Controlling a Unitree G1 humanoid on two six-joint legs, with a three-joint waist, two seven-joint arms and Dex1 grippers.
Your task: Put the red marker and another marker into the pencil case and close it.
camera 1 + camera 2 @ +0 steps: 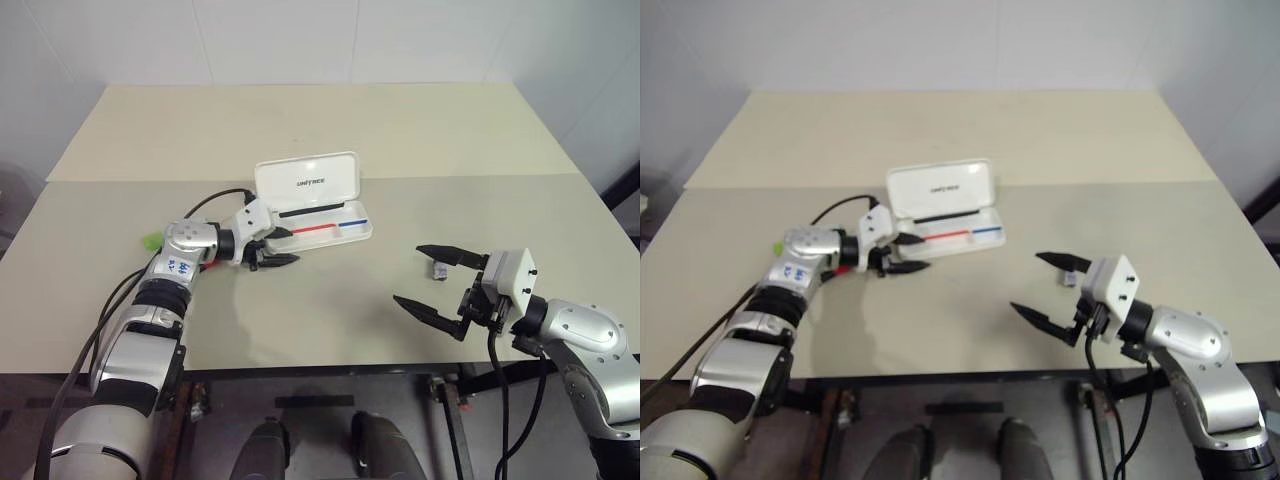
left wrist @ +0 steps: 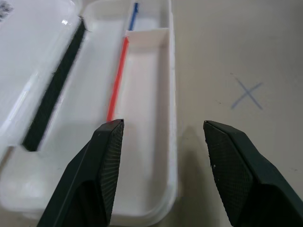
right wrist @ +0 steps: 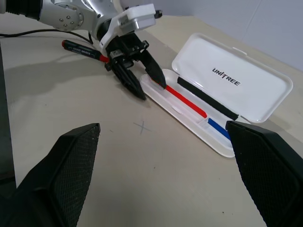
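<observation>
The left eye view shows a beige worktop [image 1: 330,130] with the white case [image 1: 318,208] lying open in the middle, its lid tipped up on the far side. Far on the left, a bit of the green marker [image 1: 151,240] peeks out from behind the left arm. Just beside it, under that arm's wrist, lies the red marker [image 3: 84,50], on the worktop and not in the case.

The left tool [image 1: 272,252] has its two fingers apart and holds nothing. It sits at the near left corner of the case, with one finger over the tray and the other over the worktop.

To the right, the tray looks empty apart from a black strip along its back and a thin red and blue stripe [image 1: 330,227]. A small dark thing [image 1: 438,269] lies on the worktop further right; I cannot tell what it is.

The right tool [image 1: 436,284] is wide apart and empty, well away from the case.

No marker looks packed yet, so the job seems to be at its start. Next, I think a tool must go to a marker, pinch it along its thin body, and lift it into the tray.
</observation>
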